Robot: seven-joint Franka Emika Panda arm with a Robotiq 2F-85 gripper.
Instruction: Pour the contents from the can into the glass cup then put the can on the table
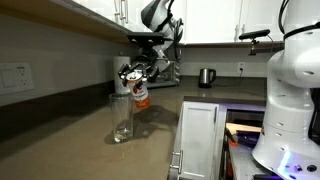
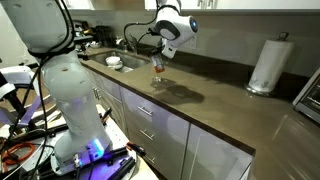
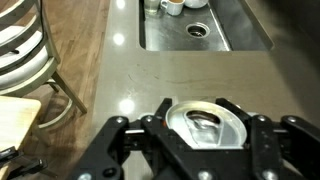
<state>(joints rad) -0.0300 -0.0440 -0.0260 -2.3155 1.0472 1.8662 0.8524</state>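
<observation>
My claw point(image 3: 206, 120) is clamped shut on the can point(image 3: 205, 126), fingers at its 3 and 9 o'clock. Can held clear of the table point(image 1: 70, 140). Glass cup point(image 1: 122, 118) stands on the table at the can's 7 o'clock. Sink point(image 3: 190, 28) at 12.

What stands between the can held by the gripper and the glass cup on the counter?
Nothing visible does. The gripper is shut on the can, which hangs close to the rim of the glass cup; only air lies between them.
</observation>
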